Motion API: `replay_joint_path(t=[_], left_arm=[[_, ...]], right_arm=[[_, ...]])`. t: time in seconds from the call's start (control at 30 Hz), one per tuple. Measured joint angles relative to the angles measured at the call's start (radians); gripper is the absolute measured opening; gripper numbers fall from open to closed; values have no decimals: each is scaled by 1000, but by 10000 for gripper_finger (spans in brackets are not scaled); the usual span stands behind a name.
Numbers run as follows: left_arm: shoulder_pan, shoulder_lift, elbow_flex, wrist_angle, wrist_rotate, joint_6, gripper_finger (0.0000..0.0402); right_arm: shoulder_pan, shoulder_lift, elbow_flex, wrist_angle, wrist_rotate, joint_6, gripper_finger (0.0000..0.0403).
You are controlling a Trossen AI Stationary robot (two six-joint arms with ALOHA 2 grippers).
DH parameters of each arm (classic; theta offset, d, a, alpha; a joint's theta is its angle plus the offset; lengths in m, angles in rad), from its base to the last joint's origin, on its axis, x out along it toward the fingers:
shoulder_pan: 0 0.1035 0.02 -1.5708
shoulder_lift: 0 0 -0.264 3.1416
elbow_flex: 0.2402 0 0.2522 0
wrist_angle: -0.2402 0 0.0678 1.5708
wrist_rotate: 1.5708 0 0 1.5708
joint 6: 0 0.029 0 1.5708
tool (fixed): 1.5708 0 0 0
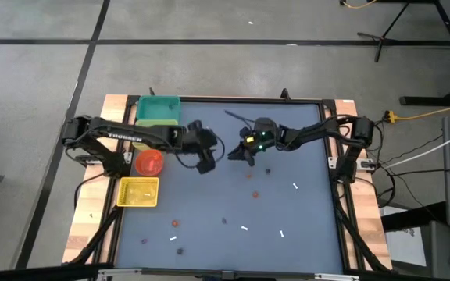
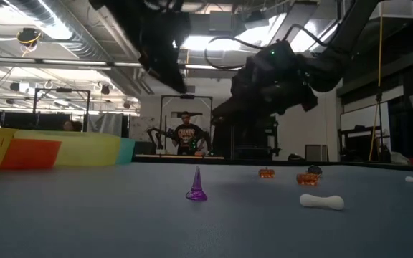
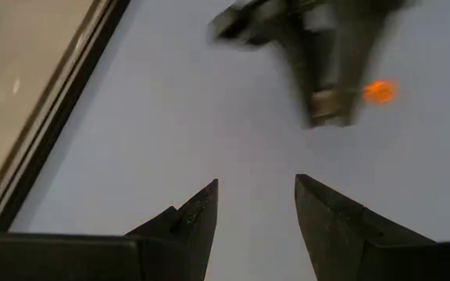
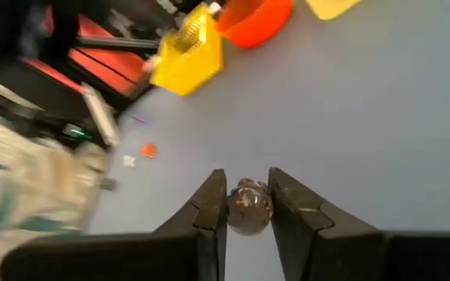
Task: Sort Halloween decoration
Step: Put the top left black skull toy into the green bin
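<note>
The right gripper (image 4: 248,204) holds a small round dark trinket (image 4: 248,206) between its fingers (image 4: 211,204), one finger closed against each side; being round, the piece shows no long axis. In the high view this gripper (image 1: 237,154) hangs over the middle of the blue-grey surface (image 1: 311,226), well apart from the bins at the surface's left edge, so the likely carry runs leftward across the surface. The left gripper (image 3: 256,204), fingers parted and empty, hovers just beside it (image 1: 206,165), between the right gripper and the bins, and is the nearer arm to them. Loose pieces lie scattered: a purple cone (image 2: 196,186), a white bone (image 2: 321,202) and orange pumpkins (image 2: 266,173) in the low view. The bins, near to far in the high view: yellow bin (image 1: 138,192), red bin, light green bin, teal bin (image 1: 158,110). The yellow bin holds a small white piece.
</note>
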Motion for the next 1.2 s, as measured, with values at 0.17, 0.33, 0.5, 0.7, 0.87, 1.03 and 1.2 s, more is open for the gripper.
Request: replay_joint_path(t=[0.17,0.33,0.5,0.7,0.87,1.03,1.2], left_arm=[[-81,0,0,49,0,33,155],[-122,1,0,59,-1,32,155],[-138,8,0,106,-1,32,155],[-139,12,0,197,-1,33,155],[-140,12,0,218,0,34,155],[-142,12,0,218,8,34,155],[-143,12,0,221,7,86,155]], right_arm=[[-27,-1,0,29,-149,155,72],[-17,-1,0,109,-232,267,73],[4,-2,1,218,-224,353,73],[33,-2,1,282,-184,388,73],[50,-2,1,308,-128,388,73],[54,-3,1,371,-110,419,74],[54,-3,1,464,-117,467,74]])
